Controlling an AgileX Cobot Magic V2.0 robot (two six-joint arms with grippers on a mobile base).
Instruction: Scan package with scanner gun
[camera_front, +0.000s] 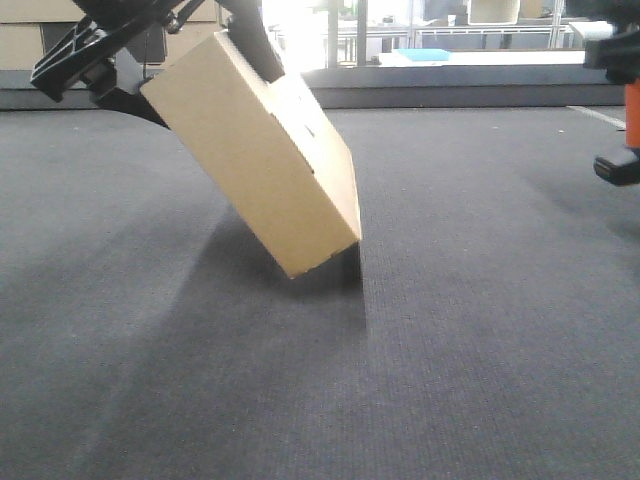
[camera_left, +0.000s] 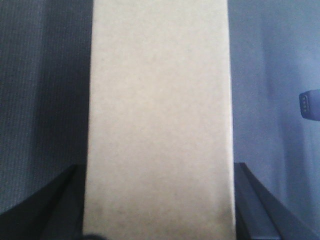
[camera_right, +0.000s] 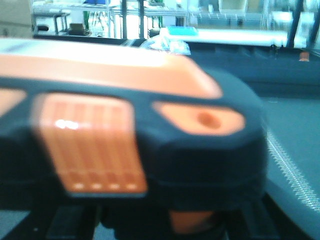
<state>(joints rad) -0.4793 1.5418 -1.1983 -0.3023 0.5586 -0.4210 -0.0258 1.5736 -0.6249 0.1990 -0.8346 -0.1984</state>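
Left gripper (camera_front: 190, 65): found above and left of the box (camera_front: 265, 160), jaws closed on the box's upper end. The left wrist view showed one dark finger against each long edge of the box.

Box: held tilted, upper end toward the left gripper, lower corner down at the worktop (camera_front: 480, 350). It could not be told whether that corner touched the worktop or hung just above it. The faces shown were plain tan. No label was seen in any view, so the barcode's side could not be confirmed.

Scanner (camera_front: 631, 120): well apart to the right of the box, at the edge of the front view. Orange handle upright, black base clear of the worktop. Its base also showed to the right of the box in the left wrist view.

Right gripper (camera_right: 170, 225): jaws closed on the scanner, which filled the right wrist view and was blurred.

Assessment: both items appeared to be in hand and the scan not yet made. To do the step well, the left arm should turn the labelled face toward the scanner and hold it steady. The right arm should bring the scanner's head nearer and square to that face. Risk noted: the box could slip in the jaws if its corner dragged on the worktop.
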